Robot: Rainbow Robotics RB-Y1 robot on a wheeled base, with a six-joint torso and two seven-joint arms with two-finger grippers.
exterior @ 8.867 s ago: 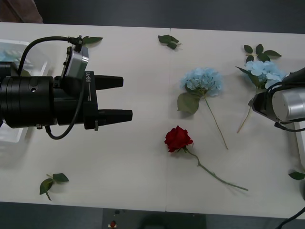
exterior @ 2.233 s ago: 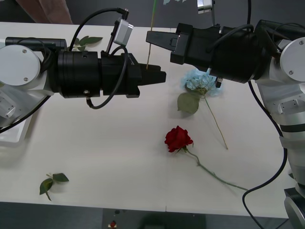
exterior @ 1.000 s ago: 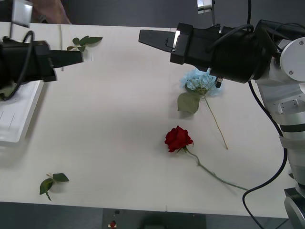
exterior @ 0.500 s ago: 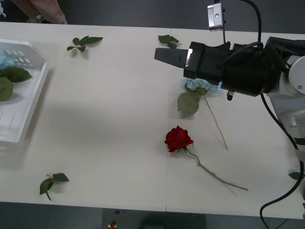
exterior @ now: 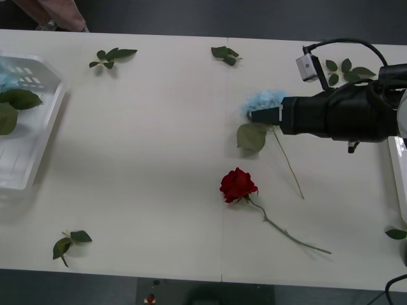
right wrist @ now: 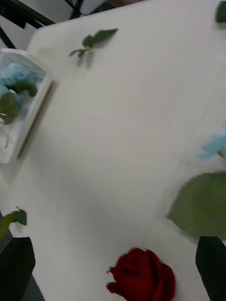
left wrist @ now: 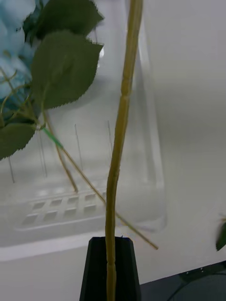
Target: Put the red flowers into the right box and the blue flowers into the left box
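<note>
1. Front view:
   - Right gripper reaching in from the right, tip hanging right over the blue hydrangea lying mid-table. Looks lined up for a grab, probably near the head or the top of the stem.
   - Can't judge the jaw gap from this side-on angle.
   - Red rose lying loose nearer the front edge, stem trailing off to the right, nothing touching it.
   - Left box at the far left, already with a blue flower and leaves inside.
   - Right box just a sliver of white rim at the right edge.
2. Right wrist view:
   - Black fingers sitting out at both corners, so spread wide with nothing between them.
   - Between the fingers: the rose, plus the hydrangea's big leaf and a bit of its pale blue head off to one side.
   - Left box well away across the table.
3. Left wrist view:
   - Left gripper pinched tight on the stem of a held blue flower, stem running straight up out of the closed fingertips.
   - Hanging above the left box, so most likely about to drop it in.
   - Leaves and thin stems lying in the tray beyond. Hard to tell which leaves belong to the held stem.
</note>
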